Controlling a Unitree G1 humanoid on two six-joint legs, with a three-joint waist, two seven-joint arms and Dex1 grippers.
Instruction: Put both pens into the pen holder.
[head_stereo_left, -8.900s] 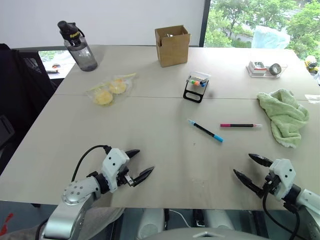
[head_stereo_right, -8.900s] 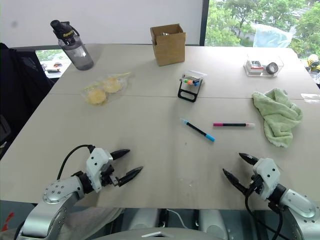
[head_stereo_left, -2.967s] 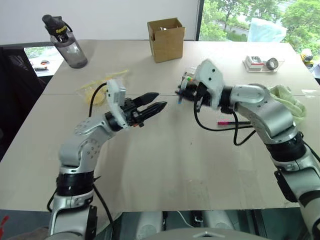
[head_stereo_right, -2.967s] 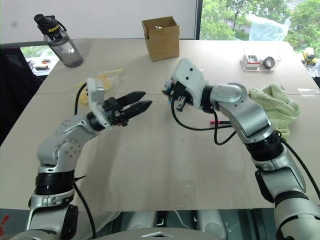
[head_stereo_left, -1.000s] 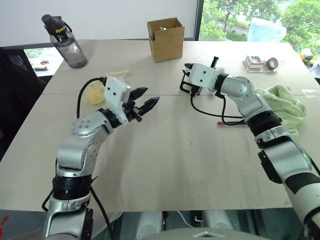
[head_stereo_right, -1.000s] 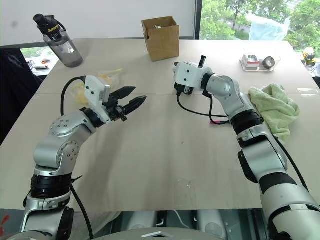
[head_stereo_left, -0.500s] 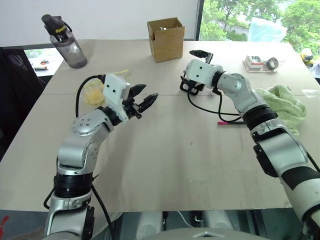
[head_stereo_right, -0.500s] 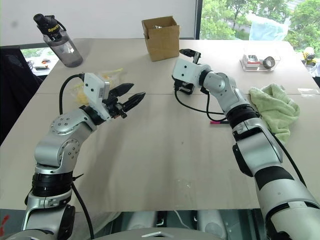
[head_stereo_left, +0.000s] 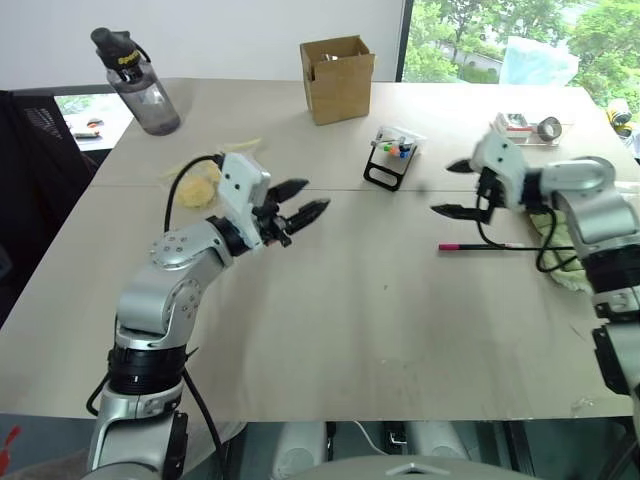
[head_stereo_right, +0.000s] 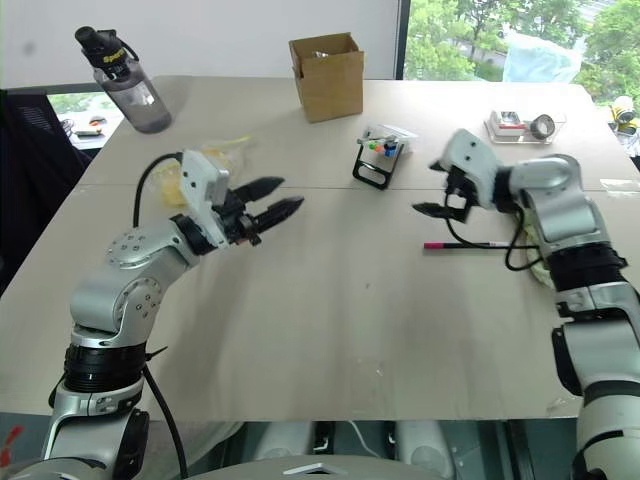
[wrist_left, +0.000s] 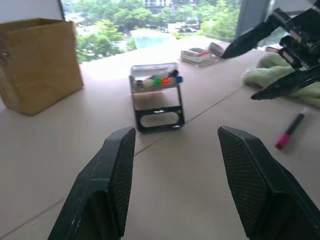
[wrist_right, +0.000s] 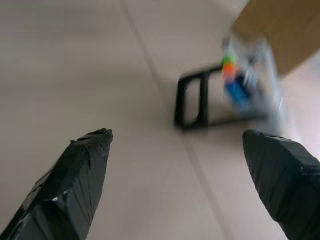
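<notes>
The pen holder, a small black tilted frame with a clear tray of colourful caps, stands mid-table. A blue tip shows among those caps; I cannot tell if it is a pen. The pink-ended pen lies flat on the table to the holder's right. My right gripper hovers open and empty just above and behind that pen's near end, apart from the holder. On the holder's left, my left gripper is raised and points towards the holder, open with nothing between its fingers.
A cardboard box stands behind the holder. A water bottle is at the far left, and a bag of yellow items lies behind my left arm. A green cloth and a clear tray with tape are at the right.
My right gripper has stayed open and swung from the pen holder out to the right and down, over the pink pen. The left gripper has risen and partly closed since the first pictures.
</notes>
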